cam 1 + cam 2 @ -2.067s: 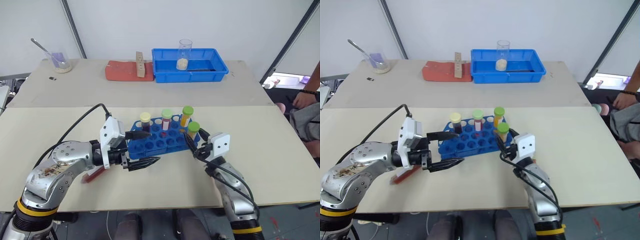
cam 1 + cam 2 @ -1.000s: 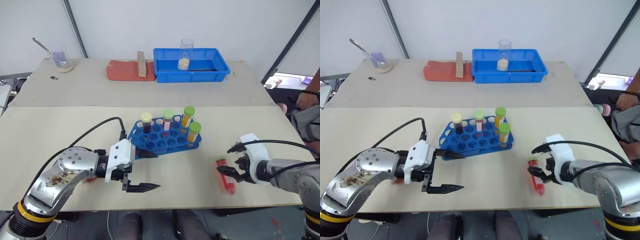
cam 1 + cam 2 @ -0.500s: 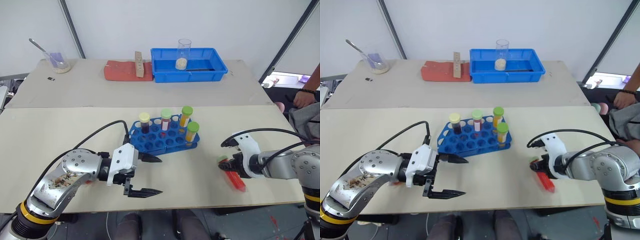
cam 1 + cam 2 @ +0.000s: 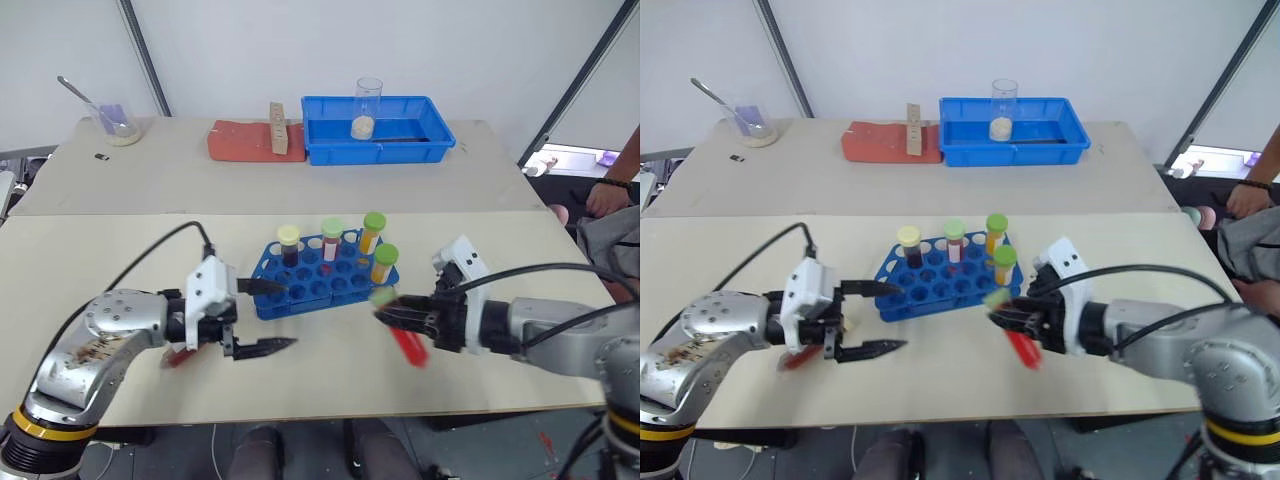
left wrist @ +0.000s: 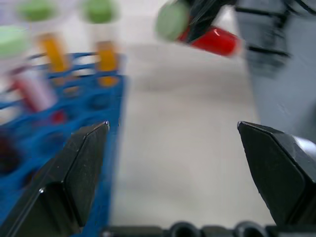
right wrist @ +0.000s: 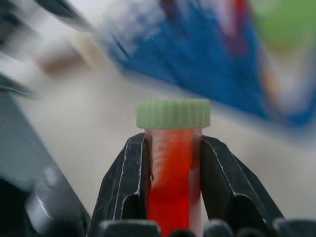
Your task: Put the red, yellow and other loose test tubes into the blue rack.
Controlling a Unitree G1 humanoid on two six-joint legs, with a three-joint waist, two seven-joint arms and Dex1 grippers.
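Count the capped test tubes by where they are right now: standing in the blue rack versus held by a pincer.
Standing in the blue rack: 4
Held in the right pincer, a red tube with a green cap: 1
Total: 5

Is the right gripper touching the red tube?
Touching: in the right wrist view, both black fingers of the right gripper press against the red tube.

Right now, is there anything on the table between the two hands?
Yes. In the head views, the blue rack with its tubes lies between the left hand and the right hand, which holds a red tube.
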